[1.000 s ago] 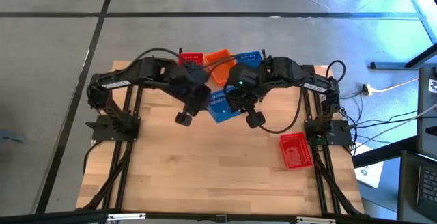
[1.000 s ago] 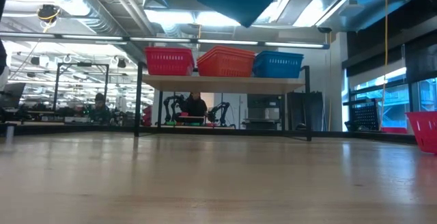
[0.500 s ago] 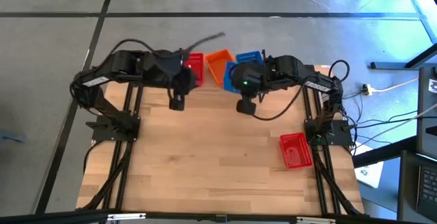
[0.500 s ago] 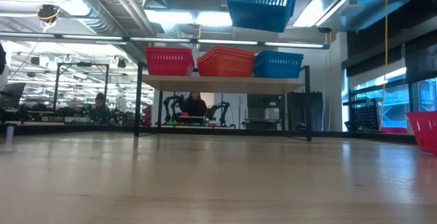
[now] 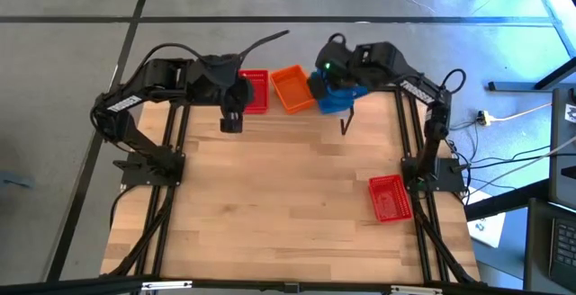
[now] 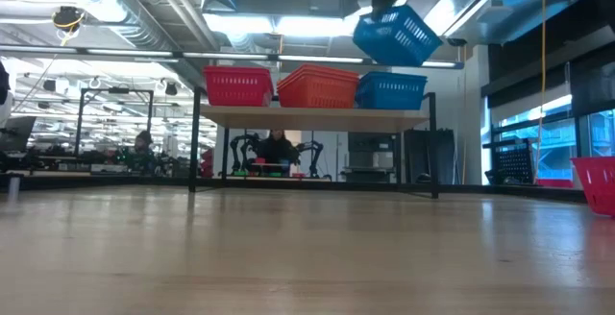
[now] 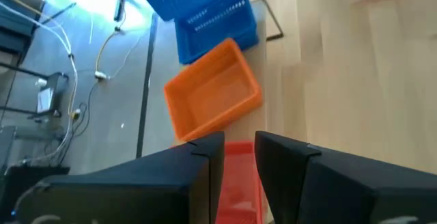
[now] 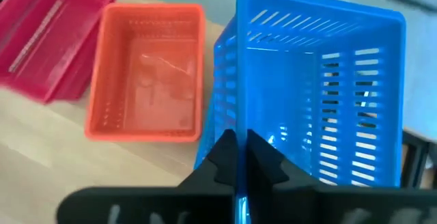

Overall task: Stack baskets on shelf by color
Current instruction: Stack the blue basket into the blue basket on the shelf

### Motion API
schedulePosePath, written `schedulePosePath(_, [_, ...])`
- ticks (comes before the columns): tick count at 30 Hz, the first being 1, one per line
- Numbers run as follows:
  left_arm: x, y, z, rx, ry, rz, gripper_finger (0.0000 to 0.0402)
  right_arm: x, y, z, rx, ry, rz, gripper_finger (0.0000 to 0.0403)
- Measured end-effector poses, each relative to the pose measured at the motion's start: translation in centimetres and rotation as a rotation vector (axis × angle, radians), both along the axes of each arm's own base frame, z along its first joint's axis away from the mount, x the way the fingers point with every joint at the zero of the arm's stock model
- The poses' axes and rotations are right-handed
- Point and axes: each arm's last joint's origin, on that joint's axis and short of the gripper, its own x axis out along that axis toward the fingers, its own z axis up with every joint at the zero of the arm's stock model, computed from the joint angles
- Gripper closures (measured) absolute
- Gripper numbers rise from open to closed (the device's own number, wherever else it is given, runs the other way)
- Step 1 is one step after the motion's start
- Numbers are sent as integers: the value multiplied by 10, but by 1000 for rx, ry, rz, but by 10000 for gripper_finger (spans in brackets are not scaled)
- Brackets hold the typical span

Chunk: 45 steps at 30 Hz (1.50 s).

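Lying nearest, alone on the right side of the counter (image 5: 270, 219): a spare red basket (image 5: 390, 198), waiting its turn and needing no attention in this step.

Hovering farther in, just in front of the red stack (image 5: 254, 91): the left tool (image 5: 231, 120), fingers slightly parted and gripping nothing. Advising leaving it parked there, well clear of the blue end.

Hanging beyond that, above the right end of the shelf (image 6: 317, 116): the right tool (image 8: 237, 145), pressed together on the rim of a blue basket (image 6: 397, 36). Carrying it tilted, one corner dipping toward the blue stack (image 6: 392, 91) below, not touching it.

Judging the step in hand: nesting this basket into the blue stack. Doing it well means:
- levelling the basket first, so the floor is facing straight down;
- squaring its long sides with the stack's, since alike baskets are nesting only when lined up;
- centring over the blue stack, staying off the orange stack (image 5: 292, 89) just beside it;
- lowering gently, then parting the fingers only once seated.

Possibly sitting a little short of centre over the stack, though hard telling from these angles.
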Motion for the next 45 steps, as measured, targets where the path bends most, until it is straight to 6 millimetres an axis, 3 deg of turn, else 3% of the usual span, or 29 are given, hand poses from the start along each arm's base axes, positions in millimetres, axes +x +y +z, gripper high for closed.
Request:
schedulePosePath(8, [-2, 12, 0, -3, 4, 46, 327, 6, -35, -17, 103, -12, -98, 399])
schedulePosePath(13, [-4, 14, -2, -7, 28, 54, 327, 12, -46, -29, 146, 18, -83, 399])
schedulePosePath(20, [-5, 13, -3, -8, 38, 53, 327, 11, -53, -31, 146, 30, -80, 395])
schedulePosePath(33, [-5, 13, -3, -8, 38, 53, 327, 11, -55, -35, 152, 42, -89, 322])
schedulePosePath(45, [-6, 13, -5, -11, 67, 53, 327, 11, -56, -35, 142, 54, -64, 316])
